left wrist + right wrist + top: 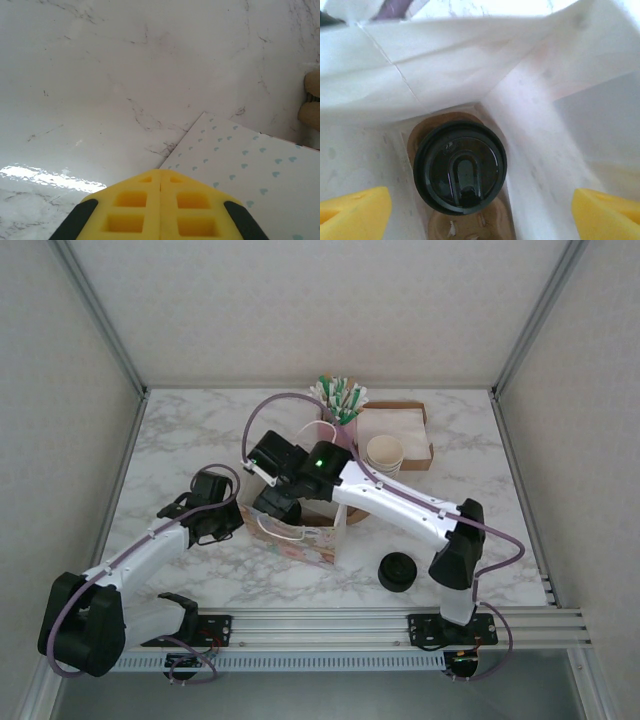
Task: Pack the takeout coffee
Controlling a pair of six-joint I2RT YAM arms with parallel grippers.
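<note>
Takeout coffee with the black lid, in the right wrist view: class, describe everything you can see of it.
The takeout coffee presents its round, glossy black plastic lid to the camera; the cup beneath is hidden. The lid has a raised rim and an oval sip recess. It sits in a well of a brown moulded-pulp carrier inside a white paper bag. The open right gripper does not touch it; its yellow fingers stand wide either side.

I can read no words, numbers or brands; the paper bag (pixel 240 160) bears small blue hearts and a pink and peach pattern.
</note>
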